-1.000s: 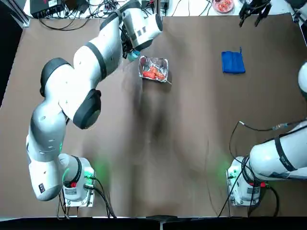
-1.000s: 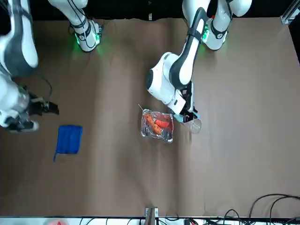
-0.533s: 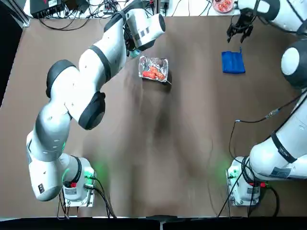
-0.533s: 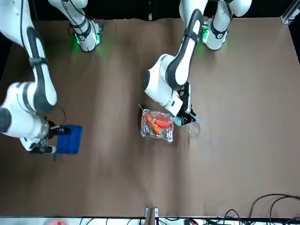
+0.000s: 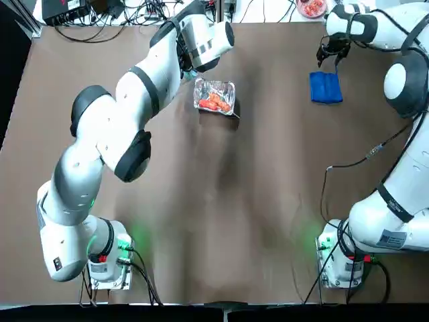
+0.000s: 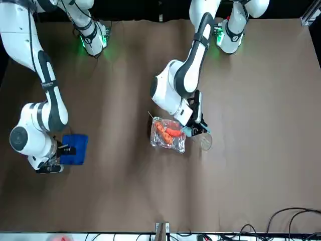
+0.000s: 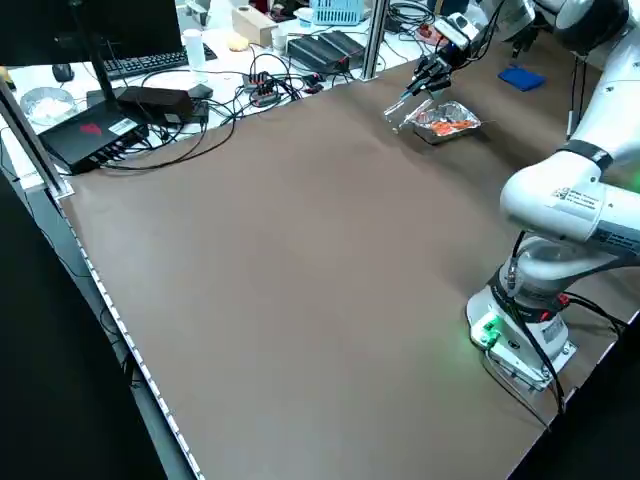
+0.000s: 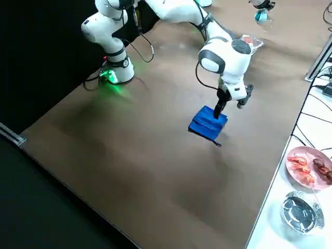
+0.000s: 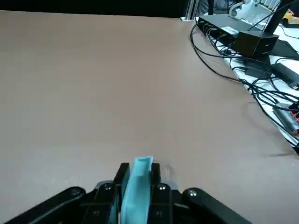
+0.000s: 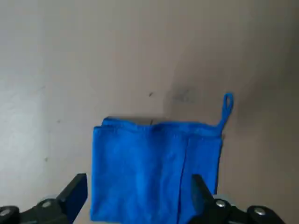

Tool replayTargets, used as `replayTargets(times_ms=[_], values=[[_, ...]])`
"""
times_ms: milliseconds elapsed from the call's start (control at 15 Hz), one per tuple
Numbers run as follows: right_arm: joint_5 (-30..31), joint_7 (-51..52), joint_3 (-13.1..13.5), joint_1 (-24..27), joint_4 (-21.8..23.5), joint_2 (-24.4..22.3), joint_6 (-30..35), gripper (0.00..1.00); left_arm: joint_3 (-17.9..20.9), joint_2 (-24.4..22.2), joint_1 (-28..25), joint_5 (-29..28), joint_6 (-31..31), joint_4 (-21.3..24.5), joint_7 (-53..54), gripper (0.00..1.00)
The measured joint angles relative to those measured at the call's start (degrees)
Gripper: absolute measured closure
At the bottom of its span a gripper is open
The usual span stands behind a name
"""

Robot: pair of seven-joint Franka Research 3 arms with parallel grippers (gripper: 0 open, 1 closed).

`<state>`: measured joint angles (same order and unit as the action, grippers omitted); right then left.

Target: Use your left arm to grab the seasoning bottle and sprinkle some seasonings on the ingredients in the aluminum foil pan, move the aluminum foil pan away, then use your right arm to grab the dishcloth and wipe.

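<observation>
My left gripper (image 6: 197, 127) is shut on the light-blue cap (image 9: 138, 185) of the seasoning bottle (image 6: 204, 140). The clear bottle hangs tilted just beside the aluminum foil pan (image 5: 215, 95), on the robot's left of it. Red-orange ingredients (image 6: 168, 132) lie in the pan. At the far right the bright blue dishcloth (image 5: 326, 87) lies folded flat on the table. My right gripper (image 10: 139, 193) hovers open just above the dishcloth (image 10: 156, 168), a finger (image 10: 77, 190) on each side of it, nothing held.
A pink plate of red food (image 8: 309, 166) and a spare foil dish (image 8: 301, 210) sit on the white ledge beyond the table's far edge. Cables and black boxes (image 5: 87, 12) line that edge. Both arm bases (image 5: 107, 258) stand at the near edge.
The right arm has swung in from the right side and come down over the dishcloth. The left arm has shifted slightly with the bottle still in its grip.
</observation>
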<state>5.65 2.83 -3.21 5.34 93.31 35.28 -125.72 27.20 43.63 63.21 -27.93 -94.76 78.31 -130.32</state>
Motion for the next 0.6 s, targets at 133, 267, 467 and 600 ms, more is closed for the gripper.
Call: replayTargets(times_ms=[133, 267, 467, 600], values=[[0.4, 0.0, 0.0, 0.0, 0.0, 1.2, -1.2, 0.12, 0.0, 0.1, 0.0, 0.0, 0.0, -0.1, 0.0, 0.78], [0.4, 0.0, 0.0, 0.0, 0.0, 1.9, -1.5, 0.14, 0.0, 0.1, 0.0, 0.0, 0.0, -0.1, 0.0, 0.78], [0.5, 0.0, 0.0, 0.0, 0.0, 2.5, -1.5, 0.24, 0.0, 0.1, 0.0, 0.1, 0.4, -0.3, 0.0, 0.78], [0.5, 0.0, 0.0, 0.0, 0.0, 3.1, -1.5, 0.28, 0.1, -0.1, -0.1, 2.0, 1.2, -0.6, 0.0, 0.78]])
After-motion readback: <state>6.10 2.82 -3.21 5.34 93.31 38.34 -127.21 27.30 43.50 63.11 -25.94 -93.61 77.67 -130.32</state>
